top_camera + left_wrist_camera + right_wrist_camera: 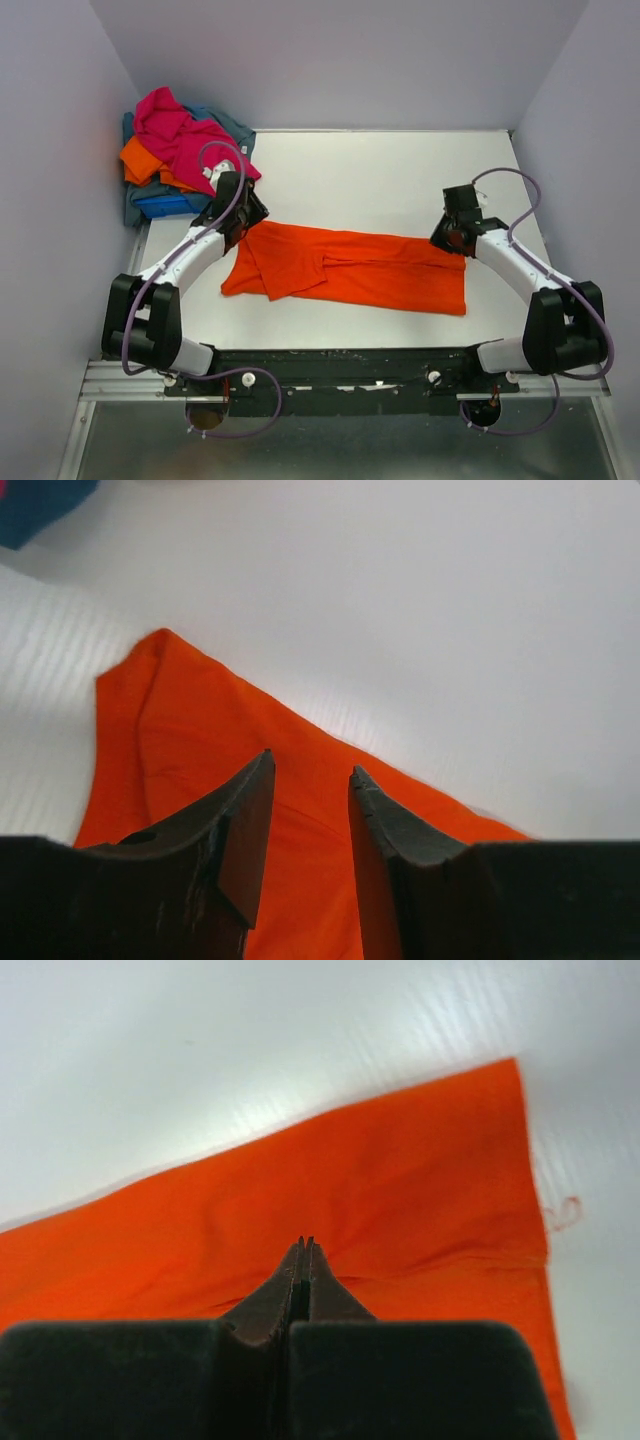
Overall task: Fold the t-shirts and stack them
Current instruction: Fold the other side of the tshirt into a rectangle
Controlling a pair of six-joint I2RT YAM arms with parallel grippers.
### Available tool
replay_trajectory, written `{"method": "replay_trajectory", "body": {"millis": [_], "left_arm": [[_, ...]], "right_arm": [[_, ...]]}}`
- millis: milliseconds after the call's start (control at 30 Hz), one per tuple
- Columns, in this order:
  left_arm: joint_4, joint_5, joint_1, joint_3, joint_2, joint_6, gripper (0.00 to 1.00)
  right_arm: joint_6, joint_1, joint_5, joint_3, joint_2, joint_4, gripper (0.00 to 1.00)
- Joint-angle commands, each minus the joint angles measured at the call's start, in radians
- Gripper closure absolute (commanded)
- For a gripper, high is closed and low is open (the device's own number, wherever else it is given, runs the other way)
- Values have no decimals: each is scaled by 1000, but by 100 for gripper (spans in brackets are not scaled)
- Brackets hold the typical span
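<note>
Top external: orange tee (350, 270) long-axis L-R

orange t-shirt (200, 740): cut off below | blue t-shirt (35, 505): clipped at corner | left hand (247, 220): covers t-shirt's corner overhead

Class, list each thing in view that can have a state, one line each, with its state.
orange shirt: partly folded, lying flat.
shirt pile: unfolded, heaped in a jumble.
left claw: open, over the orange shirt.
right claw: shut, tips at the orange shirt.
</note>
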Motion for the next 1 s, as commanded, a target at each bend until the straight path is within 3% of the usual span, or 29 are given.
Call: {"method": "replay_trajectory", "body": {"millis": [0, 300, 467, 767, 967], "left_arm": [[15, 21, -83, -32, -13, -33, 55], [24, 34, -54, -55, 107, -69, 57], [49, 27, -34, -87, 116, -84, 57], [-8, -24, -33, -54, 54, -55, 56], [-23, -29, -33, -63, 32, -55, 56]], "right_arm": [[0, -54, 21, -77, -28, -53, 99], [77, -196, -56, -115, 134, -47, 99], [150, -233, 6, -134, 83, -90, 99], [127, -232, 86, -117, -86, -138, 99], [178, -288, 15, -155, 21, -106, 99]]}}
